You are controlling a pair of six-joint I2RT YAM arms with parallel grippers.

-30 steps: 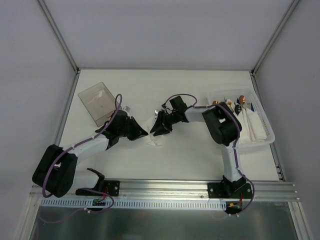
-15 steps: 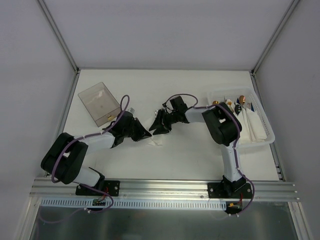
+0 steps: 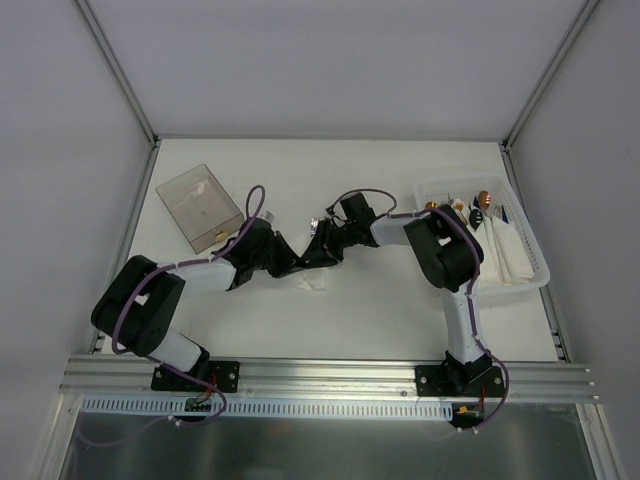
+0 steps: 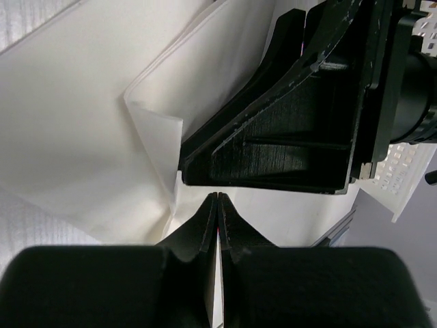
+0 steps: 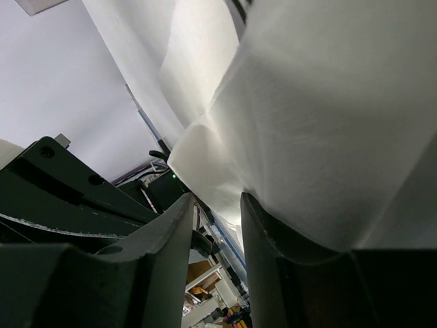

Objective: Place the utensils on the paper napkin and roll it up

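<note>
Left pincer [image 3: 292, 265] nearer, perhaps against, right pincer [image 3: 318, 256]

Left hand [image 3: 292, 265], right hand [image 3: 319, 257] at napkin [image 3: 313, 284]

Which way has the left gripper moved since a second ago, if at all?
Yes: the left gripper has shifted right, away from the clear plastic box, closing on the right gripper.

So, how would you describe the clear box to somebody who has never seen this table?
Look at the white table and go to its far left corner. There, just beyond the left arm, lies the clear box, a shallow rectangular container turned at an angle. It is see-through and greyish, unlike the white slotted tray at the far right.
</note>
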